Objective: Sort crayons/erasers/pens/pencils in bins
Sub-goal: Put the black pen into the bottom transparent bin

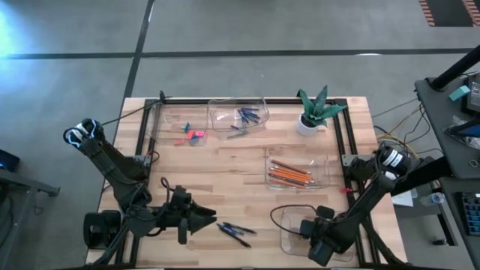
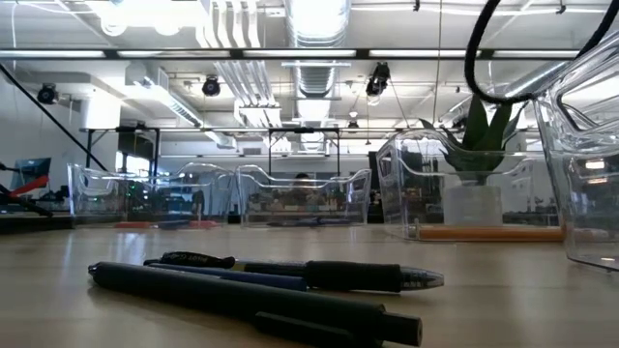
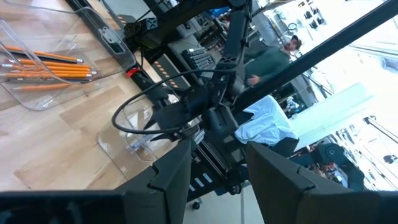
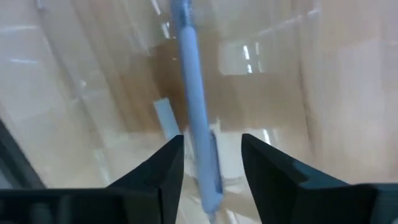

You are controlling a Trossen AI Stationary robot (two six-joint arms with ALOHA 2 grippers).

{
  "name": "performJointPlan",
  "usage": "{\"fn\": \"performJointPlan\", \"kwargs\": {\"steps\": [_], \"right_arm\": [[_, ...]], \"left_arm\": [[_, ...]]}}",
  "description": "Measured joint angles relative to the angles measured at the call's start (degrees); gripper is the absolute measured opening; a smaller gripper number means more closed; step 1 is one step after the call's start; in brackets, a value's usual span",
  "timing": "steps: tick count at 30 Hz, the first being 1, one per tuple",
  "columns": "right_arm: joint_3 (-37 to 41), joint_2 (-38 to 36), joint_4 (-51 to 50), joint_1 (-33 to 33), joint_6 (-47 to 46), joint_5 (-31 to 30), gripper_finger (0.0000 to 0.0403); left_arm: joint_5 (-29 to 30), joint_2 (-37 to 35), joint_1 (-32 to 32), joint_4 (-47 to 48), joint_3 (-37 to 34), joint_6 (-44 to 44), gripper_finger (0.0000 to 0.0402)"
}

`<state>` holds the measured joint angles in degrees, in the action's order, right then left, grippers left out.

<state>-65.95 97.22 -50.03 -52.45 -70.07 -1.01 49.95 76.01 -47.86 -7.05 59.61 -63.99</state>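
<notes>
My two arms are dark, almost black, built of jointed blocks. Black cables loop off my right arm, and my left arm carries a pale ring at its upper joint. My fingers are dark, angular wedges with flat faces.

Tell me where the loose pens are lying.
In the high view the loose pens lie on the bare table near its front edge, between the left pincer and the front-right bin.

Clear glossy plastic bins, wooden table
</notes>
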Motion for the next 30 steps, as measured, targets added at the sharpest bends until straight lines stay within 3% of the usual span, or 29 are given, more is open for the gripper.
{"fn": "performJointPlan", "kwargs": {"steps": [19, 30], "right_arm": [[-14.36, -1.52, -13.12, 0.00, 3.40, -0.81, 0.0151], [-22.42, -1.52, -17.37, 1.94, 6.04, -9.10, 0.0137]], "left_arm": [[-0.02, 0.00, 0.02, 0.02, -0.02, -0.01, 0.0141], [-0.25, 0.00, 0.00, 0.05, -0.01, 0.48, 0.0141]]}}
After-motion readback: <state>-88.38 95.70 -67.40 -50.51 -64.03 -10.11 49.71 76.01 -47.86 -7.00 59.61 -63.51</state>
